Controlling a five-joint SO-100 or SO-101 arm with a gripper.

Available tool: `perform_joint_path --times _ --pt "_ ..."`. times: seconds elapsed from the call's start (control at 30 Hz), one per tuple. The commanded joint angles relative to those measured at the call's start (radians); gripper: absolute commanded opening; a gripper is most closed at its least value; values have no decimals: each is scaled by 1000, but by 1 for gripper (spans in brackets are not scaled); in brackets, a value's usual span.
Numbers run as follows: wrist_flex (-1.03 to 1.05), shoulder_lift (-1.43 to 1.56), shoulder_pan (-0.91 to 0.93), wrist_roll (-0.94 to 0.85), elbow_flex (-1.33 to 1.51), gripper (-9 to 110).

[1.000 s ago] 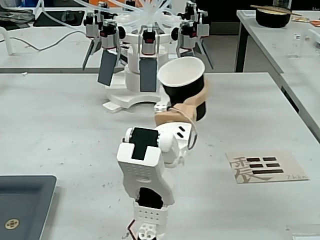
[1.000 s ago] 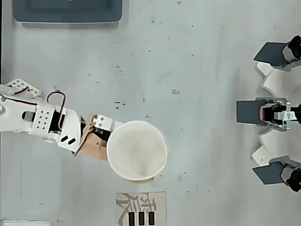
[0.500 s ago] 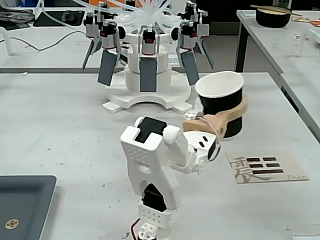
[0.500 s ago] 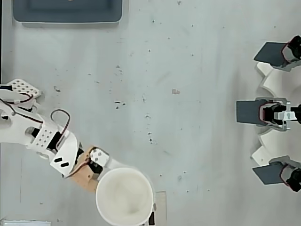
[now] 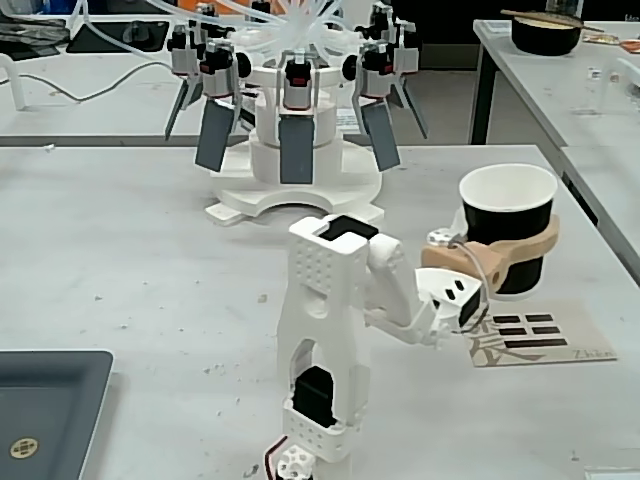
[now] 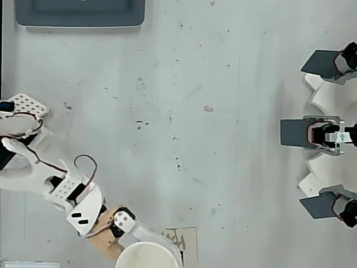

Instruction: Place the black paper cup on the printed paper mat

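Observation:
The black paper cup (image 5: pixel 507 232) is upright with its white inside showing, at the right of the fixed view. My gripper (image 5: pixel 515 250) is shut on it, with a tan finger (image 5: pixel 520 245) wrapped around its front. The printed paper mat (image 5: pixel 545 337) lies flat just in front of the cup. In the overhead view the cup's white rim (image 6: pixel 125 258) is cut off by the bottom edge, my gripper (image 6: pixel 142 251) surrounds it, and the mat (image 6: pixel 187 239) peeks out on its right. The cup's base is clear of the table.
A dark grey tray (image 5: pixel 50 400) (image 6: pixel 81 14) sits at the table's front left in the fixed view. A white multi-armed rig (image 5: pixel 295 150) (image 6: pixel 329 134) stands at the back. A dark bowl (image 5: pixel 545 32) rests on another table. The table edge (image 5: pixel 600 240) runs close to the cup.

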Motion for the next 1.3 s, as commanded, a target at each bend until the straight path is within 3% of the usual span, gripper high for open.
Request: perform_joint_path --times 0.0,1.27 --pt "-25 -37 23 20 -87 9" --pt "-46 -549 61 106 -488 10"
